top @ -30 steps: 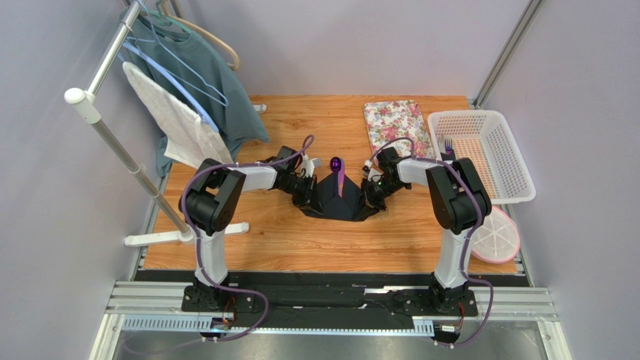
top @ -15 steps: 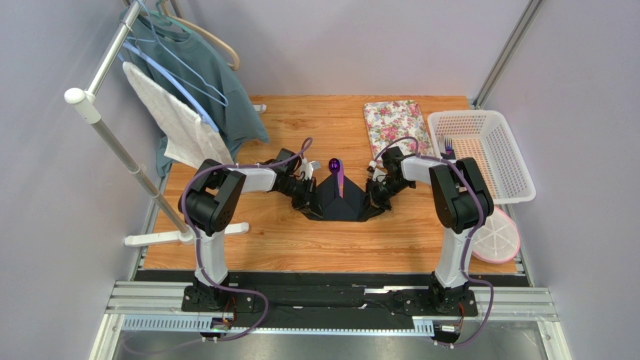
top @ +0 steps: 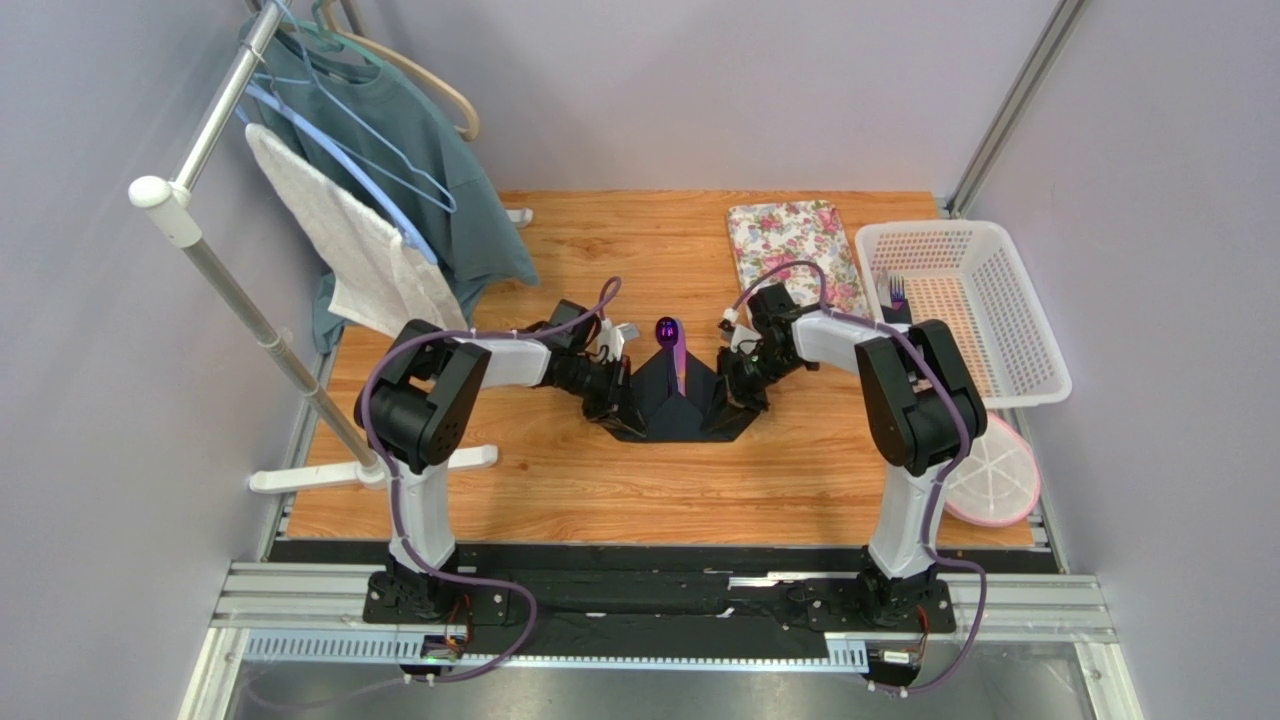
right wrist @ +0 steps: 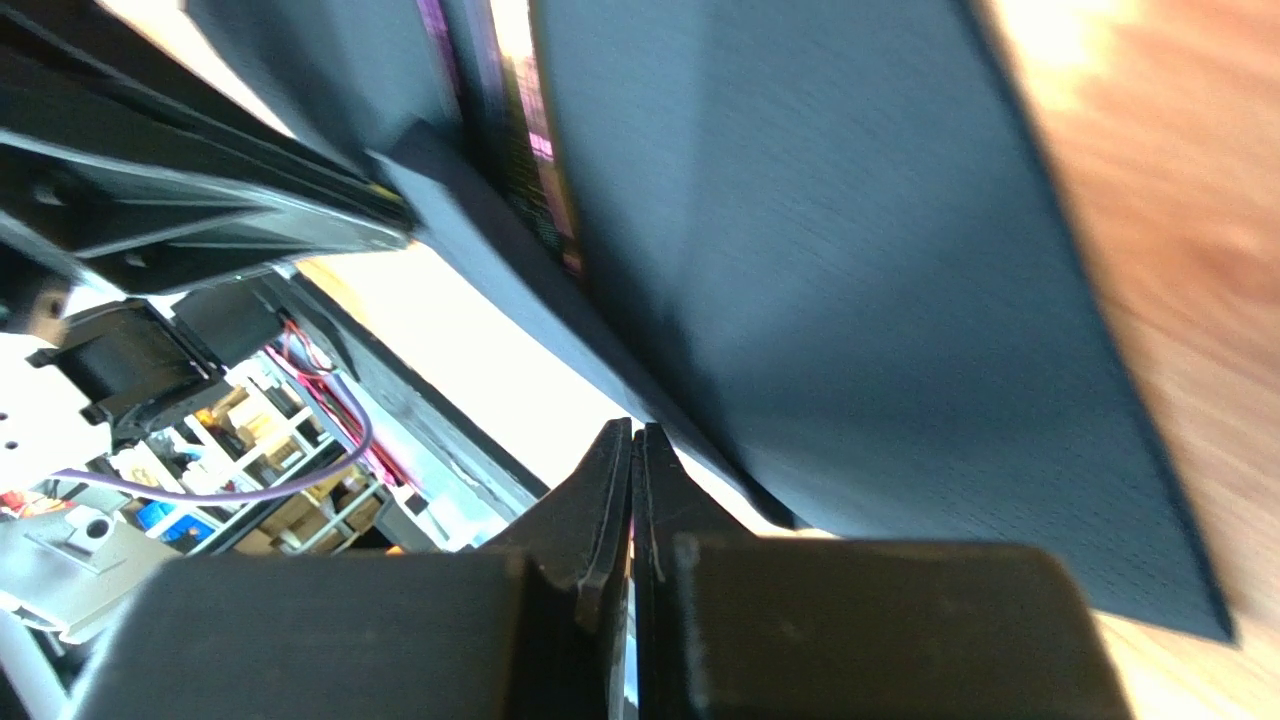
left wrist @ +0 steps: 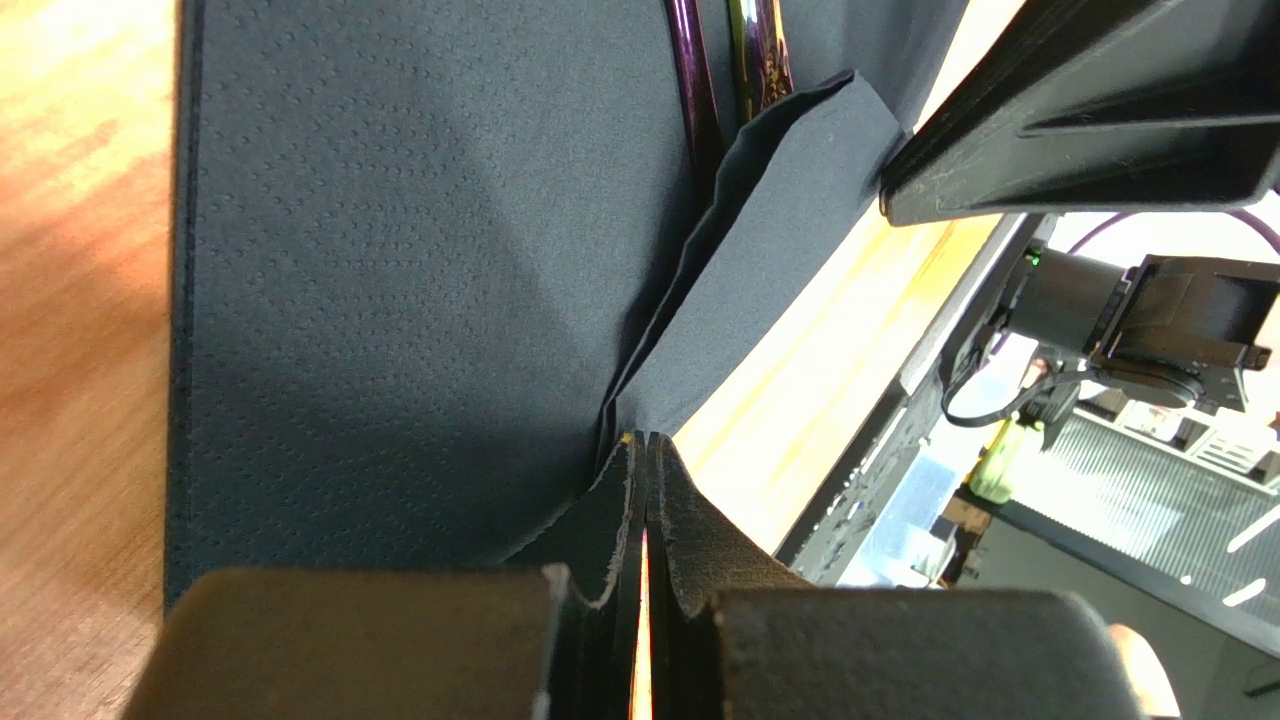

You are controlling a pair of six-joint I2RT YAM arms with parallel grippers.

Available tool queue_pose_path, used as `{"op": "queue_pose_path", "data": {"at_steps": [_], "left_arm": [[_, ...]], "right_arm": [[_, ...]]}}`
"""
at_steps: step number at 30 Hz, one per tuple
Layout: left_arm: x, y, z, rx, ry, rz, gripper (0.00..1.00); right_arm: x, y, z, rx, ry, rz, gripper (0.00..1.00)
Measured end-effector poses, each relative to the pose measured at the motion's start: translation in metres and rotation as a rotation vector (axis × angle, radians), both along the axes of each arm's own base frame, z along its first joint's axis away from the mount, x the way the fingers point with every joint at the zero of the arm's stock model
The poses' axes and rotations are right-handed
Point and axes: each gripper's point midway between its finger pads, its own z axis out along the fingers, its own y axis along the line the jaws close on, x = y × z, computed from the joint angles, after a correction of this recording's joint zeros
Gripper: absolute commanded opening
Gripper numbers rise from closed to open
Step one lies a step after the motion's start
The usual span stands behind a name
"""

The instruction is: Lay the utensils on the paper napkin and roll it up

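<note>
The paper napkin (top: 679, 402) is lying at the middle of the table (top: 571, 480), both sides tenting upward. The utensils (top: 675, 353) are resting along its centre crease, with the spoon bowl (top: 669, 326) poking past the far edge. I am reading the left gripper (left wrist: 643, 450) as pinched shut on a napkin fold and the right gripper (right wrist: 631, 443) as clamped on the opposite edge. I am judging the sheet thin, limp and tear-prone and the cutlery light and slippery, so gentle edge holds are suiting it best.
</note>
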Motion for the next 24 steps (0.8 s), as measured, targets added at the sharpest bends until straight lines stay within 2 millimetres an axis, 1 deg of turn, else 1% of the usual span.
{"op": "queue_pose_path", "data": {"at_steps": [4, 8, 11, 16, 20, 24], "left_arm": [[0.000, 0.000, 0.000, -0.001, 0.003, 0.002, 0.00], [0.000, 0.000, 0.000, -0.001, 0.004, 0.004, 0.00], [0.000, 0.000, 0.000, -0.001, 0.003, 0.004, 0.00], [0.000, 0.000, 0.001, -0.005, -0.008, 0.004, 0.00], [0.001, 0.000, 0.002, -0.010, -0.017, 0.004, 0.00], [0.003, -0.003, 0.010, -0.039, -0.052, 0.001, 0.03]], "right_arm": [[0.009, 0.013, 0.007, 0.024, -0.034, -0.003, 0.02], [0.025, 0.025, 0.013, 0.050, -0.071, -0.014, 0.02], [0.032, 0.030, 0.008, 0.054, -0.076, -0.019, 0.01], [0.031, 0.029, -0.006, 0.029, -0.045, -0.027, 0.00], [0.031, 0.028, -0.007, 0.025, -0.044, -0.029, 0.00], [0.030, 0.028, -0.007, 0.025, -0.044, -0.029, 0.00]]}}
